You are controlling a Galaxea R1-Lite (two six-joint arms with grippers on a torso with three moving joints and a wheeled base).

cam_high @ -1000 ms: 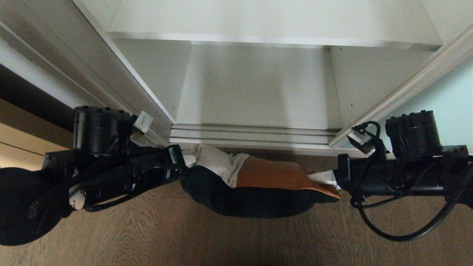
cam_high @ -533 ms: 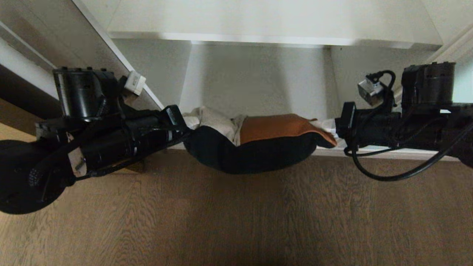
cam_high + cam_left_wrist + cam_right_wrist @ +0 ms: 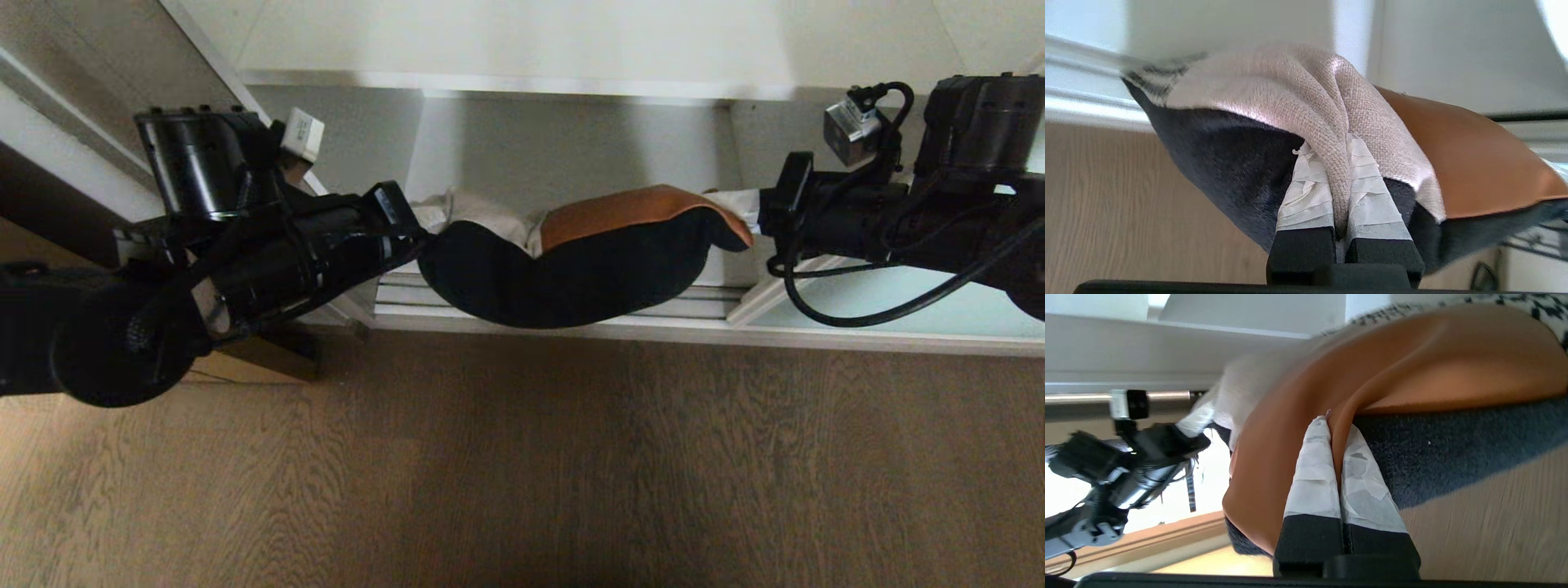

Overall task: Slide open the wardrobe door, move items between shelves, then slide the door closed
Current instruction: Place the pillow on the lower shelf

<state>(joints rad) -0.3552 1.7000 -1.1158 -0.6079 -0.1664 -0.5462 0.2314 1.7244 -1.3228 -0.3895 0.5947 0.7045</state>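
The cushion (image 3: 571,269) is black underneath, with orange, cream and black-and-white check patches on top. The shelf (image 3: 522,49) is white. The floor (image 3: 522,474) is brown wood. The door (image 3: 898,302) is pale blue-green. Both arms are black.

Patchwork cushion (image 3: 571,269) sagging, black back down, before white shelf (image 3: 522,82).
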